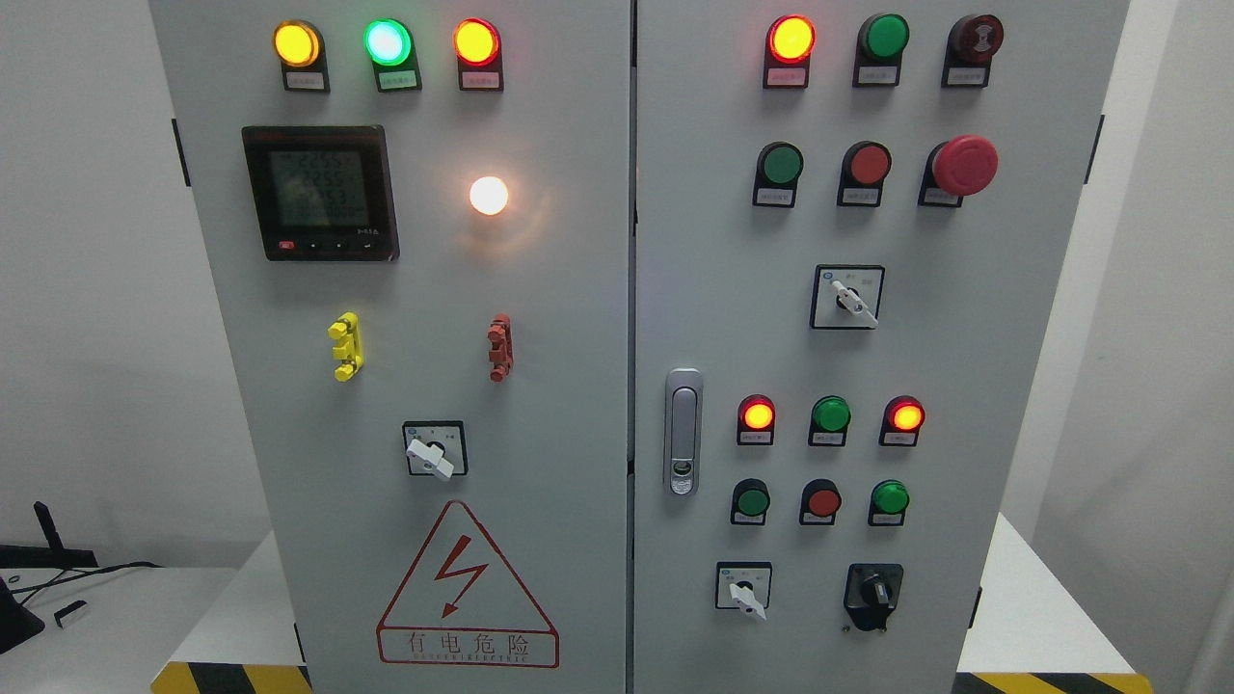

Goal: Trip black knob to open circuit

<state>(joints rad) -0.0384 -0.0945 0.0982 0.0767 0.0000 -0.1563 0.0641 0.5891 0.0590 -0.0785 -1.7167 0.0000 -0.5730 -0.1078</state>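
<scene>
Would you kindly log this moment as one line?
phase: pre-reach | hands: none visible | target: black knob, lower right door, untouched

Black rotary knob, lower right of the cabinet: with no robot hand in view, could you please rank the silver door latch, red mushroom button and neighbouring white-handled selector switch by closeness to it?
1. White-handled selector switch, just left of the black rotary knob.
2. Silver door latch, up-left at the door edge.
3. Red mushroom button, far above.
</scene>
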